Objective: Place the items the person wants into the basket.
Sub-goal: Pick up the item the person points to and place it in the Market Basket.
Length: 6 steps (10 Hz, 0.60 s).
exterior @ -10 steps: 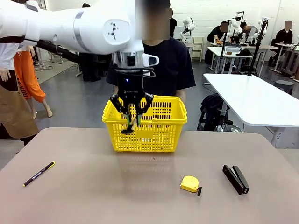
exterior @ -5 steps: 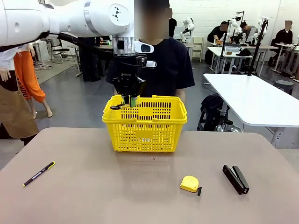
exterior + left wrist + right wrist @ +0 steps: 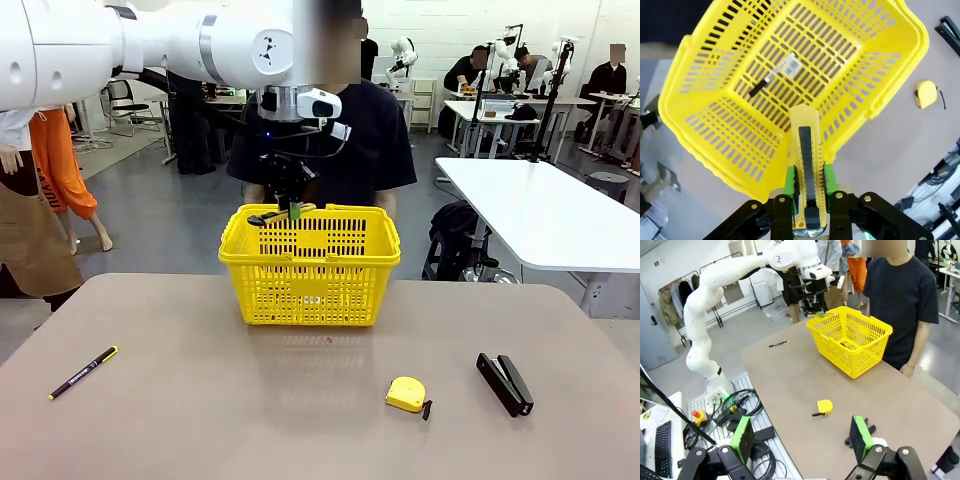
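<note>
My left gripper (image 3: 290, 208) hangs over the near left part of the yellow basket (image 3: 312, 270), shut on the yellow-and-black utility knife (image 3: 268, 216). In the left wrist view the knife (image 3: 805, 150) sits between the green pads of the left gripper (image 3: 808, 182), held about level over the basket (image 3: 715, 40). A black marker with a white label (image 3: 775, 75) lies on the basket floor. The thin black pen (image 3: 84, 372) lies at the table's left. The person (image 3: 372, 135) stands behind the basket. My right gripper (image 3: 801, 440) is open, with nothing between its fingers.
A small yellow tape measure (image 3: 406, 394) and a black stapler (image 3: 504, 383) lie on the right part of the table. In the right wrist view the basket (image 3: 875, 347), pen (image 3: 778, 344) and tape measure (image 3: 824, 406) lie spread apart with bare table between them.
My left gripper has moved back to above the basket's near left part, turning as it went, with the knife still held.
</note>
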### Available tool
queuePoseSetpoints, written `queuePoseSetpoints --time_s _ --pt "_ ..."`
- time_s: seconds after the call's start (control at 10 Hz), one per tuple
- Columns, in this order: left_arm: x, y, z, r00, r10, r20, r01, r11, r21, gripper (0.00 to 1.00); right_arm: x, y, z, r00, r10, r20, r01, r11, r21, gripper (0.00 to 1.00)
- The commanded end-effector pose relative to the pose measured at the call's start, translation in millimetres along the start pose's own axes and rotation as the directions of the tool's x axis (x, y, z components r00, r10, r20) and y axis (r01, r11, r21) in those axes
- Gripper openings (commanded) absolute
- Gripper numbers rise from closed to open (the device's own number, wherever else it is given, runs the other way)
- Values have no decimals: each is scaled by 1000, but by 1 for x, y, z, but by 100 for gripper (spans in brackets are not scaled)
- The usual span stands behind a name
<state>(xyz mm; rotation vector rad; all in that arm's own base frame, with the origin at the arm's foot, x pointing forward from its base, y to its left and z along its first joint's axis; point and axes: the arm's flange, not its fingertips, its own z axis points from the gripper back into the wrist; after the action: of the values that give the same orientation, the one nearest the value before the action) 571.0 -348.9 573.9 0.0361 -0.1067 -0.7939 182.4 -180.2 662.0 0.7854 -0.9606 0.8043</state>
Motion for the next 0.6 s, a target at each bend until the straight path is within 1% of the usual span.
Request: queuePoseSetpoints --time_s 0.0,0.1,0.2,0.5 --pt "-7 2 -6 999 -35 14 34 999 22 26 2 -1 0 1000 15 21 -15 1000 14 100" --pt "-5 1 -4 1000 9 8 -9 1000 3 26 2 -1 0 1000 15 21 -15 1000 14 100" --pt "2 0 -5 1000 -4 12 4 1000 5 26 2 -1 0 1000 15 21 -15 1000 14 100" --pt "2 0 -5 1000 -4 12 4 1000 5 26 2 -1 0 1000 15 21 -15 1000 14 100"
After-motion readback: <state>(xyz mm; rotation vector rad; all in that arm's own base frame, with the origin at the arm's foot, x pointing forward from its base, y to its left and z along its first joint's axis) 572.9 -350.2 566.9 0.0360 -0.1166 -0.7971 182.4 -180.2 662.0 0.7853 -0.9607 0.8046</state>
